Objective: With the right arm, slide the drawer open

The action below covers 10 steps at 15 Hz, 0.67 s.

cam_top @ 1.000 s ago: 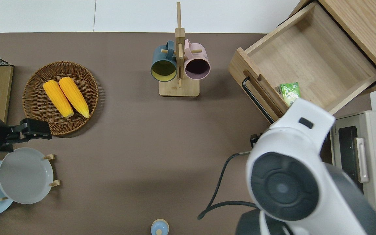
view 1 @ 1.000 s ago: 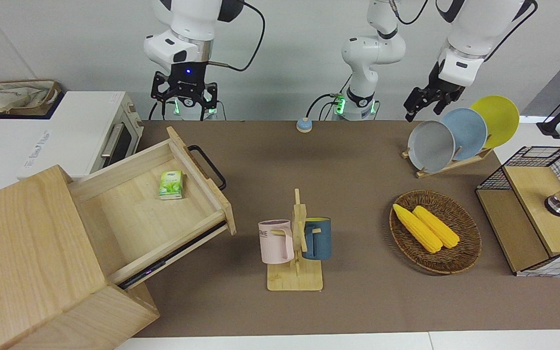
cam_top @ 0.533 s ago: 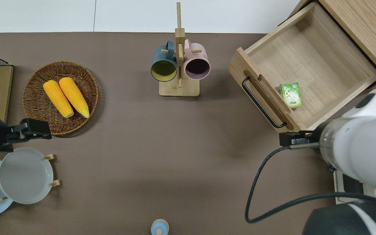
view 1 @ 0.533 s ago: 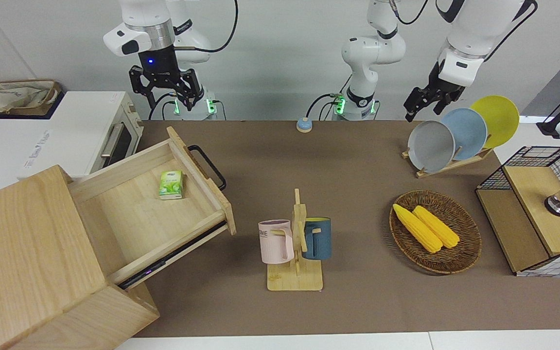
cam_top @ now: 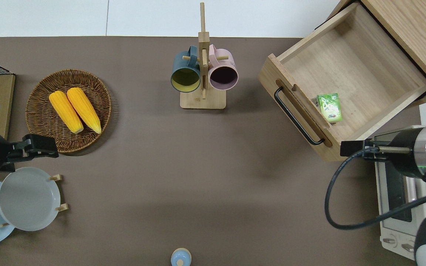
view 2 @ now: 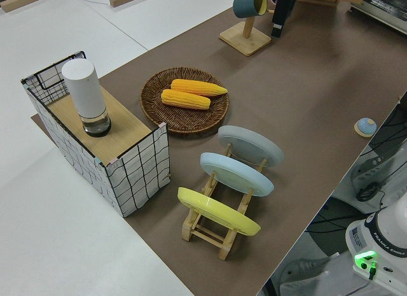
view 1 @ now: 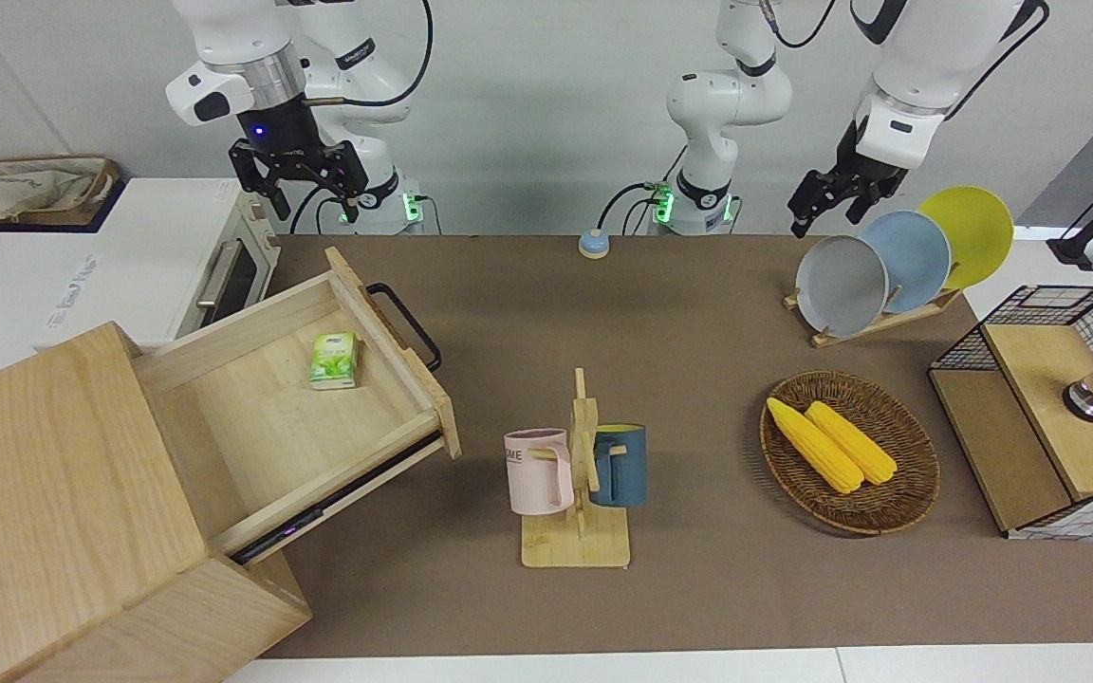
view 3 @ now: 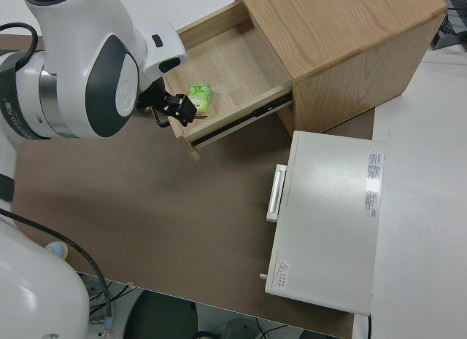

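The light-wood drawer stands pulled far out of the pale wooden cabinet at the right arm's end of the table. It also shows in the overhead view and the right side view. Its black bar handle is free, with nothing touching it. A small green packet lies inside near the drawer's front panel. My right gripper hangs open and empty, raised over the table beside the white toaster oven, apart from the drawer. The left arm is parked.
The white toaster oven stands beside the cabinet, nearer to the robots. A mug rack with two mugs stands mid-table. Toward the left arm's end are a corn basket, a plate rack and a wire-mesh box.
My right arm has lifted and swung away from the drawer's handle toward the toaster oven. The drawer, the packet and the left arm have not moved.
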Each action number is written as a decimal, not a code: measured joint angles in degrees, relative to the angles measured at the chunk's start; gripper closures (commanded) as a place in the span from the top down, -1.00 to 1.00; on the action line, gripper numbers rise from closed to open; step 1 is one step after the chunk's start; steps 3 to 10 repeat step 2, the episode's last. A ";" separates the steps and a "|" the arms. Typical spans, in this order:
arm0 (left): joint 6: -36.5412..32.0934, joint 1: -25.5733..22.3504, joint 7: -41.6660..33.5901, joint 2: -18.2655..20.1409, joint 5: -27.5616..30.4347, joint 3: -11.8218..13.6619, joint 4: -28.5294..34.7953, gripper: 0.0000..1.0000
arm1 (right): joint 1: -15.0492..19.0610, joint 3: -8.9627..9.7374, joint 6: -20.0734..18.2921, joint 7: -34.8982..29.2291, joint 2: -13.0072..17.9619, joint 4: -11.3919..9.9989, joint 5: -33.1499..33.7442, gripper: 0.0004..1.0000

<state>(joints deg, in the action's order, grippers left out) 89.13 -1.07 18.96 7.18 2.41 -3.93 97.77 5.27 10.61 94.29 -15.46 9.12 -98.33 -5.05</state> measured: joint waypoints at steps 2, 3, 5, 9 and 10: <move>0.00 0.00 0.00 0.00 0.00 0.00 0.00 0.99 | 0.21 0.00 0.00 0.00 -0.06 0.24 0.00 0.98; 0.00 0.00 0.00 0.00 0.00 0.00 0.00 0.99 | 0.21 0.00 0.00 0.00 -0.06 0.24 0.00 0.98; 0.00 0.00 0.00 0.00 0.00 0.00 0.00 0.99 | 0.21 0.00 0.00 0.00 -0.06 0.24 0.00 0.98; 0.00 0.00 0.00 0.00 0.00 0.00 0.00 0.99 | 0.21 0.00 0.00 0.00 -0.06 0.24 0.00 0.98; 0.00 0.00 0.00 0.00 0.00 0.00 0.00 0.99 | 0.21 0.00 0.00 0.00 -0.06 0.24 0.00 0.98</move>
